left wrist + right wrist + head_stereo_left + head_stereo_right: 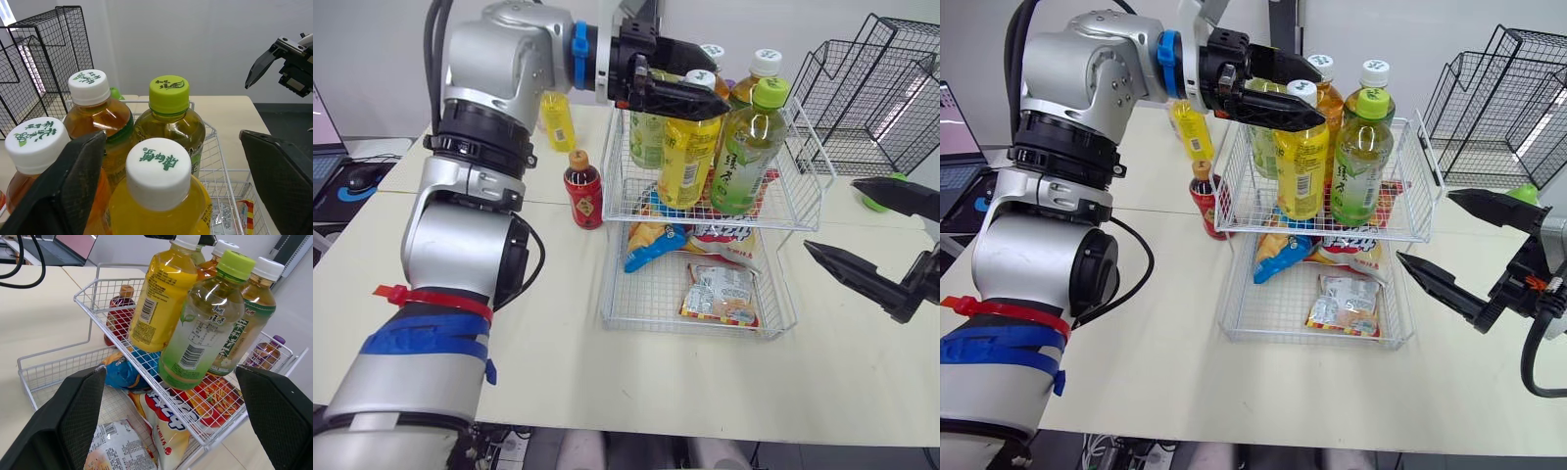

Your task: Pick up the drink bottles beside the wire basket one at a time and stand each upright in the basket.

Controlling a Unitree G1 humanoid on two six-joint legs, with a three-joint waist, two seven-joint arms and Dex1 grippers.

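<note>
A white two-tier wire basket (705, 223) stands mid-table. Its upper tier holds several upright bottles: a yellow drink (690, 147), a lime-capped green tea (749, 147) and amber teas (95, 112) with white caps behind. My left gripper (710, 83) is open at the yellow drink's white cap (159, 171), one finger (73, 181) on each side with a wide gap. Left of the basket stand a red-labelled dark bottle (583, 191) and a small yellow bottle (557, 119). A purple-capped bottle (268, 352) stands behind the basket. My right gripper (829, 215) hangs open right of the basket.
Snack bags (720, 294) lie in the basket's lower tier. A black wire rack (871, 88) stands at the back right, with a green object (876, 201) beside it. A laptop (323, 127) and a mouse (357, 176) sit at the far left.
</note>
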